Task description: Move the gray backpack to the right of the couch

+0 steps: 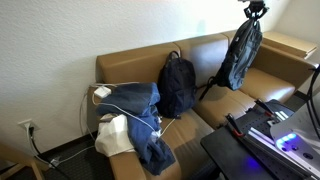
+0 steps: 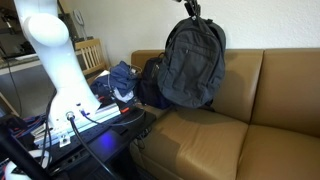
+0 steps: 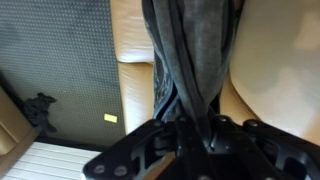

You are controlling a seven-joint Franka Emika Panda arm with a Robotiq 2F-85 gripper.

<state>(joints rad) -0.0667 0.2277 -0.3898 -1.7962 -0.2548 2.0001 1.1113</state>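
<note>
The gray backpack (image 1: 243, 55) hangs in the air from my gripper (image 1: 256, 10), lifted above the tan couch (image 1: 130, 66). In both exterior views the gripper (image 2: 191, 8) is shut on the backpack's top loop, and the backpack (image 2: 193, 65) dangles in front of the couch back (image 2: 270, 80). In the wrist view the backpack fabric (image 3: 195, 55) runs down from the shut jaws (image 3: 197, 125) over a couch seat cushion (image 3: 135, 40).
A navy-blue backpack (image 1: 177, 85) stands on the couch seat beside a rumpled blue jacket (image 1: 140, 115) and white cloth. A wooden side table (image 1: 290, 45) stands past the couch end. A dark table with cables (image 2: 80, 130) sits in front. Carpet (image 3: 55, 70) shows beside the couch.
</note>
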